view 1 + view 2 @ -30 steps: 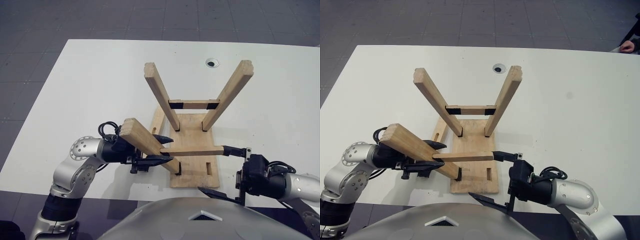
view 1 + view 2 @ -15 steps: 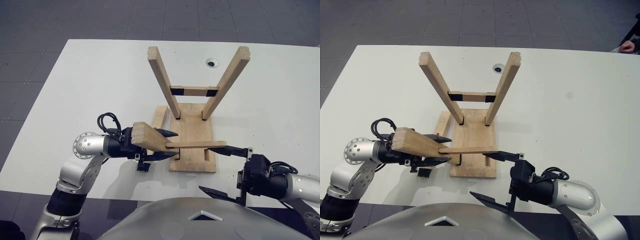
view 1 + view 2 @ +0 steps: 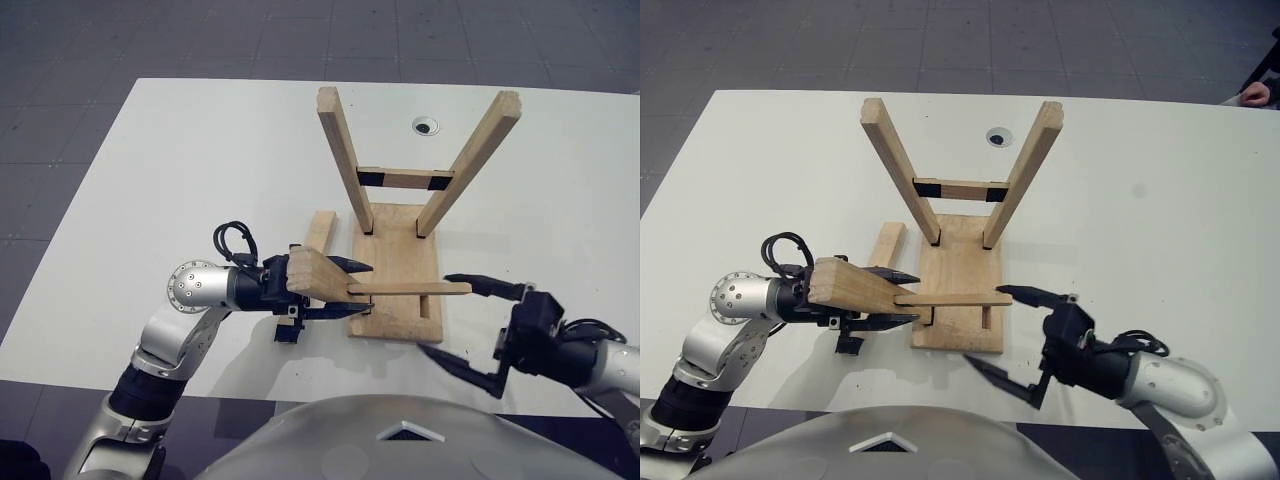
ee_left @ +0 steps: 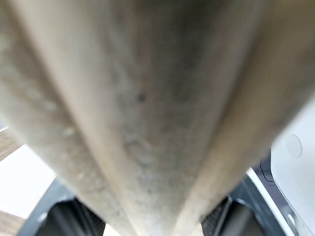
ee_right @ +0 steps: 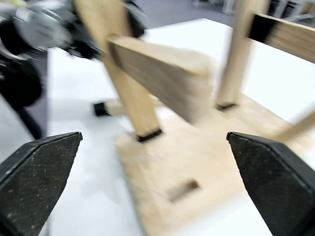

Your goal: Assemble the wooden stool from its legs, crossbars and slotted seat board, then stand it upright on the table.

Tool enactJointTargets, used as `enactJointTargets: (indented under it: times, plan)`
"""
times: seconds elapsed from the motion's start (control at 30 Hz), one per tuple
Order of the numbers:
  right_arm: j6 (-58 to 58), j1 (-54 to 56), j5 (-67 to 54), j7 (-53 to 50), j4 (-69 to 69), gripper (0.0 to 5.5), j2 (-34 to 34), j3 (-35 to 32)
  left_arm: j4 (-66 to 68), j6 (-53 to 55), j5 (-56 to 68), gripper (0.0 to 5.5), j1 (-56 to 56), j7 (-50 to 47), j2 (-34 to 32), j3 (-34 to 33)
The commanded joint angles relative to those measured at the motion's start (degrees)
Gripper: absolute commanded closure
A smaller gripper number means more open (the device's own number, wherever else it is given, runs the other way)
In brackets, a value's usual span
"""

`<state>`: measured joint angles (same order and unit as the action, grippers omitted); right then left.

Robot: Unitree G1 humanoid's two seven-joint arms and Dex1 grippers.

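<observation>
The slotted seat board [image 3: 398, 262] lies flat on the white table. Two legs [image 3: 343, 155] [image 3: 468, 160] stand up from its far end, joined by a crossbar [image 3: 400, 178]. My left gripper [image 3: 345, 290] is shut on a third leg [image 3: 312, 275], which stands up from the board's near left corner; its foot [image 5: 146, 132] meets the board. A thin crossbar [image 3: 412, 288] sticks out of that leg to the right. My right gripper [image 3: 435, 313] stands wide open at the crossbar's free end [image 5: 165, 73], its upper finger [image 3: 485, 284] right beside it. The held leg [image 4: 147, 98] looms close.
A loose leg [image 3: 319, 231] lies flat on the table just left of the board. A small round hole [image 3: 424, 125] sits in the table behind the stool. The table's front edge [image 3: 60, 345] runs close to both grippers.
The board with its two standing legs has slid away and to the right. My left gripper followed and kept hold of its leg. The right gripper shifted right, staying open.
</observation>
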<state>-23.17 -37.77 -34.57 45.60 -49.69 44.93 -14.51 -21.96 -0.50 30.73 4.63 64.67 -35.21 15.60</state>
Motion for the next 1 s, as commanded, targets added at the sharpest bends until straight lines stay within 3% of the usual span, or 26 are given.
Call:
enactJointTargets:
  times: [0.03,0.2,0.43,0.63,1.0]
  plan:
    - [0.33,-3.05,3.38,1.51,1.5,0.0,1.92,-8.9,4.7,3.51,-7.32,3.46,2.09,-0.78,-2.23,3.5]
    - [2.36,-5.85,8.19,4.95,3.36,0.0,2.43,-19.62,5.53,2.5,-8.99,3.46,1.47,-2.31,-1.56,4.41]
    - [1.85,-5.94,4.74,7.34,-0.62,0.0,0.69,-27.9,7.74,1.39,-13.47,3.46,1.32,-5.5,-1.3,7.77]
    - [0.38,-5.19,0.95,7.26,-3.89,0.0,0.7,-29.1,10.41,2.21,-17.31,3.46,1.94,-8.3,-1.22,12.66]
    - [-0.69,-3.69,-0.16,7.14,-4.14,0.0,1.21,-27.46,10.61,7.06,-13.8,3.46,1.85,-6.65,-5.19,14.16]
